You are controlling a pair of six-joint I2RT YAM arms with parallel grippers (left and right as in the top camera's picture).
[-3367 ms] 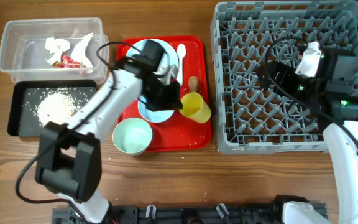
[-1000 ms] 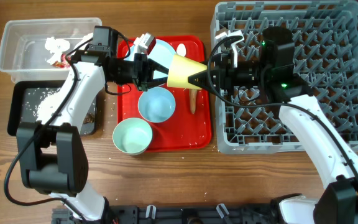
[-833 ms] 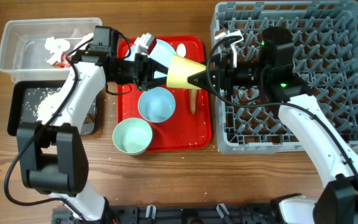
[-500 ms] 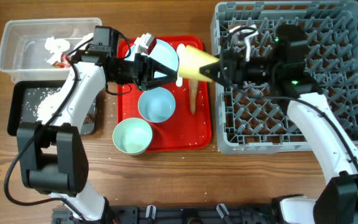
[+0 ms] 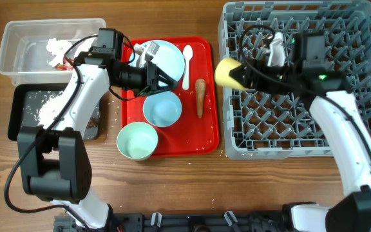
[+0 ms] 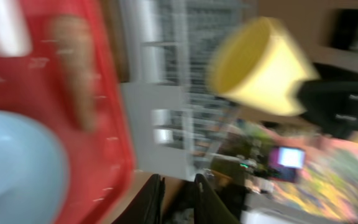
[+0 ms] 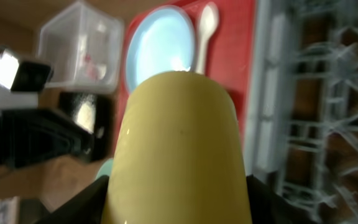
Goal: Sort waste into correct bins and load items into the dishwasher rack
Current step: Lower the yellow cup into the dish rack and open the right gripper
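Small yellow plastic cup (image 5: 225, 71) hangs on its side at the left rim of the large grey lattice dishwasher rack (image 5: 288, 152), clamped in the right gripper (image 5: 242, 74). The left gripper (image 5: 165, 81) hovers over the flat red serving tray (image 5: 205, 138), fingers parted and empty, between the pale blue round plate (image 5: 166, 53) and the pale blue bowl (image 5: 161, 109).

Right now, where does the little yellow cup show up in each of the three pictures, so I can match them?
Overhead: the yellow cup is up in the air at the left edge of the grey rack.
Left wrist: the yellow cup is at upper right, blurred.
Right wrist: the yellow cup fills the middle, close up.
Shared landmark: the red tray.
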